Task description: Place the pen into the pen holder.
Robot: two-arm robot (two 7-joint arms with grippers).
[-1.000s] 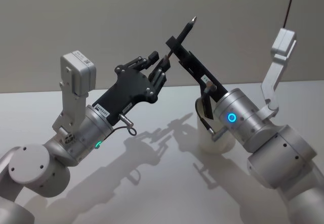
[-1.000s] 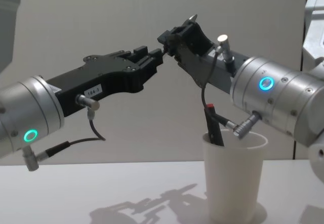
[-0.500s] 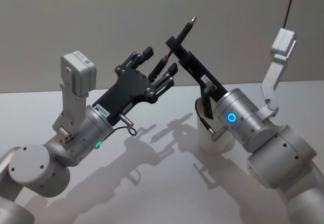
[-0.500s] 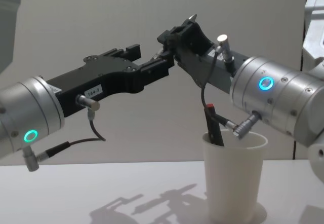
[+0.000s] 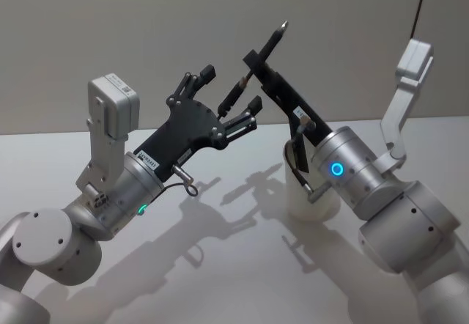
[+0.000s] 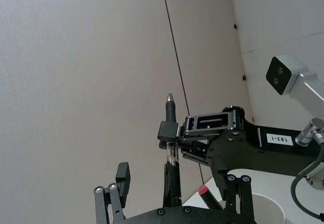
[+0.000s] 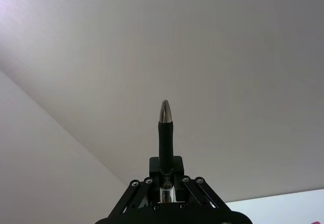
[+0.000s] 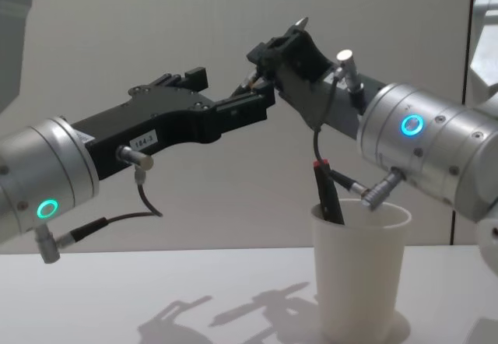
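The pen [image 5: 272, 41] is dark with a silver tip and points up and away, high above the table. My right gripper [image 5: 253, 61] is shut on its middle; the right wrist view shows the pen [image 7: 164, 126] standing out of that gripper [image 7: 164, 172]. My left gripper [image 5: 231, 88] is open, its fingers spread on either side of the pen's lower end without touching it, as the left wrist view shows around the pen [image 6: 170, 113]. The pen holder [image 8: 362, 274], a white paper cup, stands on the table below my right arm, and its rim [image 5: 289, 192] is partly hidden by that arm.
A dark pen with a red end [image 8: 324, 190] leans inside the cup. The white table [image 5: 220, 265] carries the arms' shadows. A plain wall [image 5: 146, 23] rises behind. My right arm's cable [image 8: 319, 138] hangs just above the cup.
My left gripper went from shut on the pen's lower end to open. My right gripper kept hold of the pen and lifted slightly up and to the right.
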